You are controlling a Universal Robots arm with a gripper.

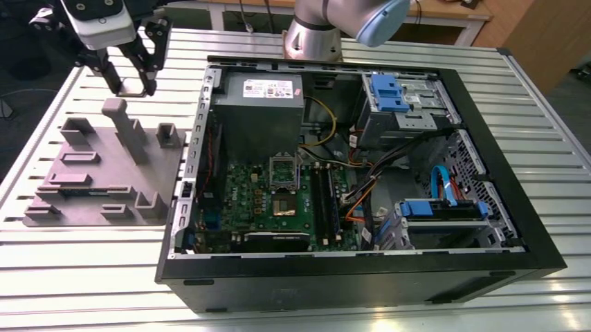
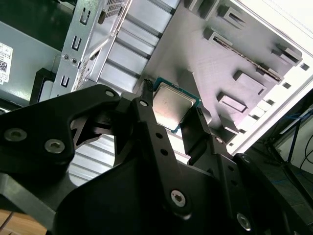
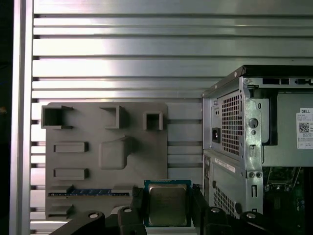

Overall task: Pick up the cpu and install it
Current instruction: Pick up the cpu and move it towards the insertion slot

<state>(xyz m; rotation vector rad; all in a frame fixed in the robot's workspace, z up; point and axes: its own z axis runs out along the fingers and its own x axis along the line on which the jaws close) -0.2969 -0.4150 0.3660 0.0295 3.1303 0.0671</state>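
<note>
In the exterior view the gripper (image 1: 132, 88) hung above the grey fixture tray (image 1: 93, 173), well apart from the motherboard (image 1: 249, 200). In the second wrist view its fingers (image 2: 152, 133) pinched the cpu (image 2: 171, 108). In the first wrist view the cpu (image 3: 167, 204) sat clamped, clear of the tray. Picking looked done, with installing left.

Even overhead light falls on the ribbed table (image 1: 93, 277), whose metal slats throw back pale glare, strongest in the first wrist view. The inside of the computer case (image 1: 369, 283) lies dim, its walls shading the green board (image 1: 249, 187). In the second wrist view the black pincer (image 2: 172, 104) sits in shadow, the cpu (image 2: 168, 110) it holds shows a dull sheen, and the corner beyond the grey tray (image 2: 195, 49) is washed out white.
</note>
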